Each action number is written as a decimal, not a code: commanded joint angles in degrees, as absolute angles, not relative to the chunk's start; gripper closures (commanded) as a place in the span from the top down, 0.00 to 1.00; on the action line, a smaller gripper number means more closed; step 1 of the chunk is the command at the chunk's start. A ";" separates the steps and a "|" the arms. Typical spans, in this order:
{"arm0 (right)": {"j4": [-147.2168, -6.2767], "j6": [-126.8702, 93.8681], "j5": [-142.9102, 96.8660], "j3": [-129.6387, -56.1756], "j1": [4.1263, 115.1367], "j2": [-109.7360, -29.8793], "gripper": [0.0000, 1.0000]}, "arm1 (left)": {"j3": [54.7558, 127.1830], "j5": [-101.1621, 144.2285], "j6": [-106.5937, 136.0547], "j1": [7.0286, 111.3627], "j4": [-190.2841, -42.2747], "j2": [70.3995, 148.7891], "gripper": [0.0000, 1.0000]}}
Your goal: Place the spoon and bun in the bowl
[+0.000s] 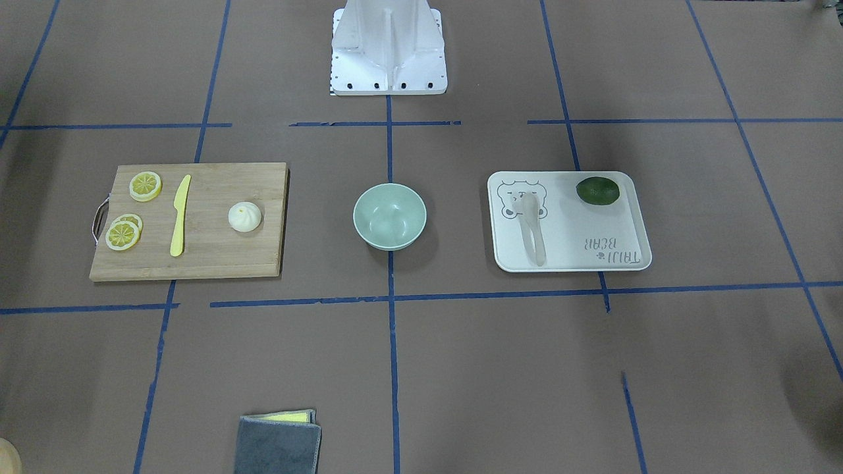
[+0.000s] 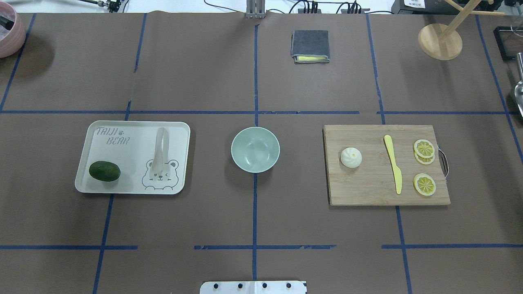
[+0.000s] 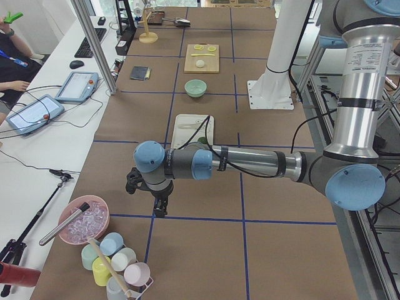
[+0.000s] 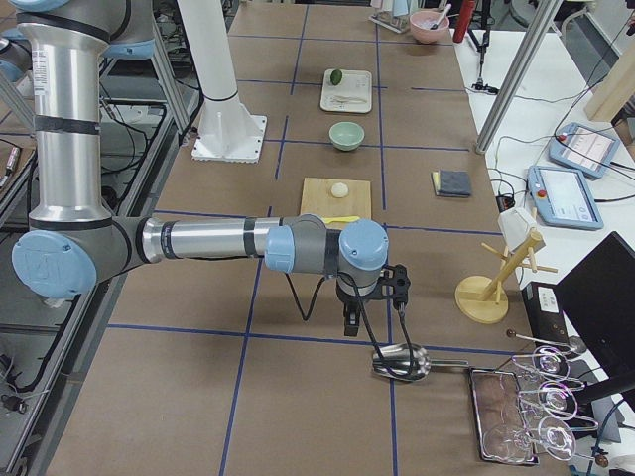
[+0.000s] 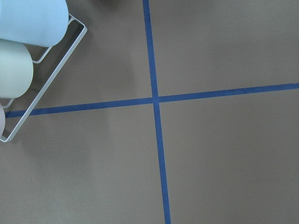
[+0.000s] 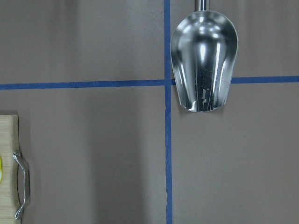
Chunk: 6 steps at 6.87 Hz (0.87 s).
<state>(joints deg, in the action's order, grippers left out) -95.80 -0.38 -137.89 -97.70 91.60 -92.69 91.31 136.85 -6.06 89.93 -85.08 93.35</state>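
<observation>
The pale mint-green bowl [image 2: 255, 149] stands empty at the table's middle, also in the front view [image 1: 389, 216]. The beige-white spoon [image 2: 160, 149] lies on a white bear-print tray [image 2: 130, 179] to the bowl's left in the overhead view. The white pleated bun [image 2: 351, 157] sits on a wooden cutting board [image 2: 367, 188] to the bowl's right. My left gripper [image 3: 159, 209] hangs over bare table far from the tray, near the cups. My right gripper [image 4: 353, 325] hangs beyond the board, near a metal scoop. I cannot tell whether either is open or shut.
A dark green fruit [image 2: 104, 171] lies on the tray. A yellow knife [image 2: 393, 164] and lemon slices [image 2: 424, 148] lie on the board. A grey cloth [image 2: 310, 46] lies at the far middle. The metal scoop [image 6: 203, 60] and a cup rack [image 5: 18, 46] sit at the table's ends.
</observation>
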 commanded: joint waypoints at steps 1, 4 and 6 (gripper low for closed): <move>-95.71 -0.70 -137.90 -97.99 91.67 -92.29 1.00 | 91.32 137.02 -5.98 90.44 -85.17 93.43 1.00; -95.63 -1.14 -137.90 -98.96 91.58 -91.67 1.00 | 98.85 137.11 -4.58 90.00 -85.34 98.33 1.00; -95.71 -2.99 -137.81 -99.14 91.49 -86.69 1.00 | 107.87 136.32 12.92 82.24 -85.87 102.04 1.00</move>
<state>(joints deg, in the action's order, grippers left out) -95.65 -2.29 -137.89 -99.10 91.54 -89.35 102.00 136.84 3.62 87.30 -85.70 100.37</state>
